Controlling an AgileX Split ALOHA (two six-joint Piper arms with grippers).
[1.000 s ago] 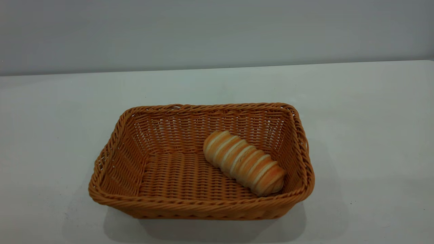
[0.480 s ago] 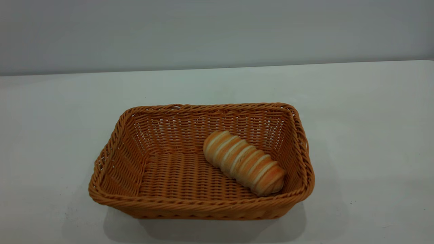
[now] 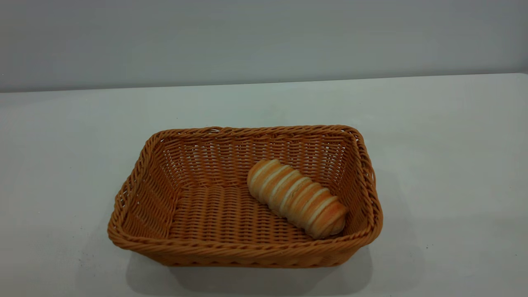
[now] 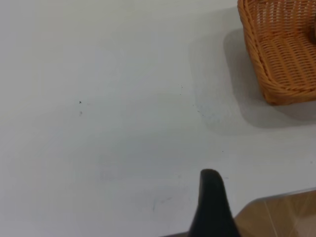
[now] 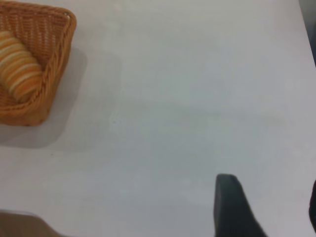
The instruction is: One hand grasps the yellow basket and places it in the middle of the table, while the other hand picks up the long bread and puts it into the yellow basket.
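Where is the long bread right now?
In the exterior view the long bread lies diagonally on the floor of the yellow basket, in its right half, near the front right corner.

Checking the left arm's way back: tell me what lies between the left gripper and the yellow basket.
Nothing but bare table, with tiny dark specks, separates the left gripper's finger from the yellow basket, as the left wrist view shows.
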